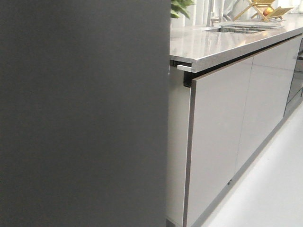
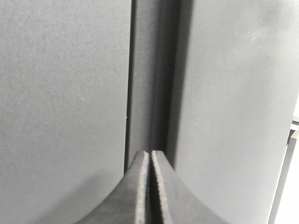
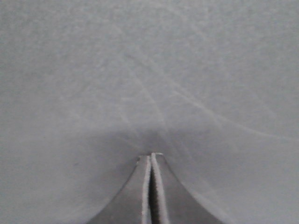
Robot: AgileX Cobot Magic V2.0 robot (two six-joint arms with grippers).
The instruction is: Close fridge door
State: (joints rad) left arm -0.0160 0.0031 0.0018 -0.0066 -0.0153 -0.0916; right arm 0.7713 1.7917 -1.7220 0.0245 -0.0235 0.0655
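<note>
Right up close now, the fridge door (image 1: 85, 113) fills the left half of the front view, its matt dark grey face running full height, with pale glossy cabinet fronts (image 1: 215, 142) and a speckled countertop (image 1: 227, 40) just beside it on the right. Left gripper (image 2: 149, 156) is clenched tight, fingers pressed together with nothing between them, tips at a dark vertical seam between two grey panels. Right gripper (image 3: 150, 157) is likewise clenched empty, its tips right against a plain grey surface.
</note>
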